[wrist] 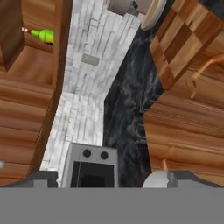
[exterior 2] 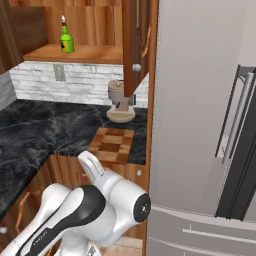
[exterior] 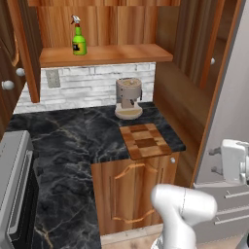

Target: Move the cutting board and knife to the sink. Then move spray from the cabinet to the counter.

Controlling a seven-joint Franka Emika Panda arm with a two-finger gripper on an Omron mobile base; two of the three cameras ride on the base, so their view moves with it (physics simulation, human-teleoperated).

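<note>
Ahead of my hand, spread wide and empty, the cutting board (exterior: 145,140) lies on the counter (exterior: 73,141), long axis running away.

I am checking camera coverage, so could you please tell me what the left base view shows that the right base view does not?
The left base view alone shows the grey stove at its left edge.

The right base view alone shows the tall grey fridge with its silver handles, and a half-open cabinet door in front of the coffee machine.

Both show the green spray on the cabinet shelf, the coffee machine, the cutting board and the black counter.
</note>
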